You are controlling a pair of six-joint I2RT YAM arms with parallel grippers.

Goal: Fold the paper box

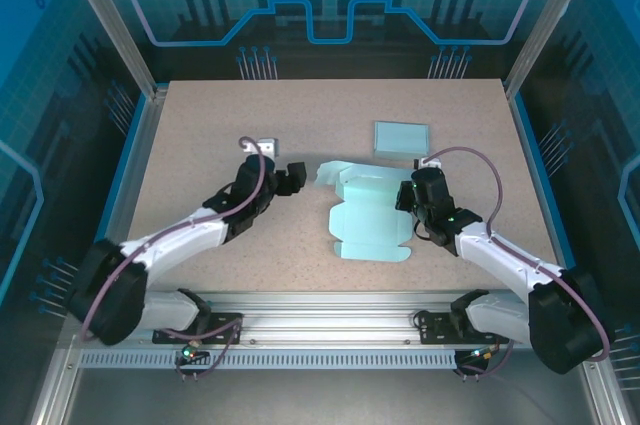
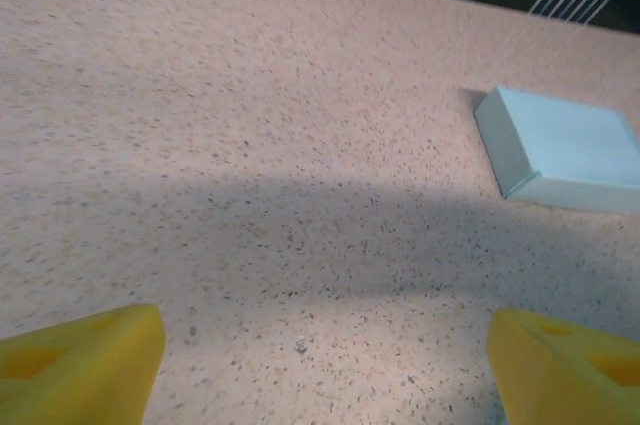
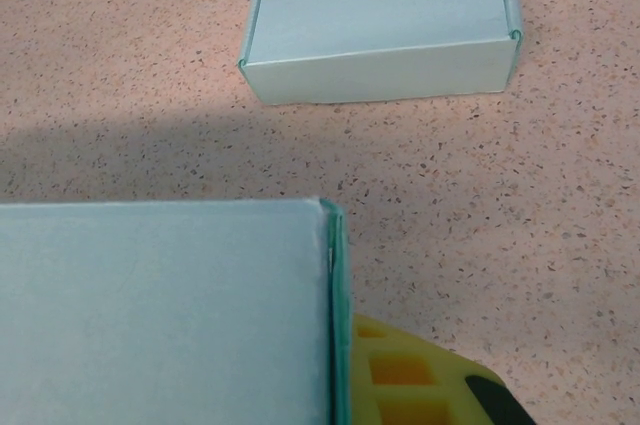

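Note:
The paper box (image 1: 368,217) is a pale teal cut-out lying half folded in the middle of the table, some flaps raised at its far left. My right gripper (image 1: 413,201) is shut on its right side wall. In the right wrist view that wall (image 3: 160,310) is a broad teal sheet. A yellow finger (image 3: 420,385) presses against its folded edge, and the other finger is hidden behind the paper. My left gripper (image 1: 291,177) stands open just left of the box, apart from it. Its yellow fingertips (image 2: 80,365) are spread wide over bare table.
A finished, closed teal box (image 1: 401,137) lies behind the paper box, also seen from the left wrist (image 2: 565,150) and the right wrist (image 3: 380,20). Metal frame posts and blue walls surround the table (image 1: 200,125).

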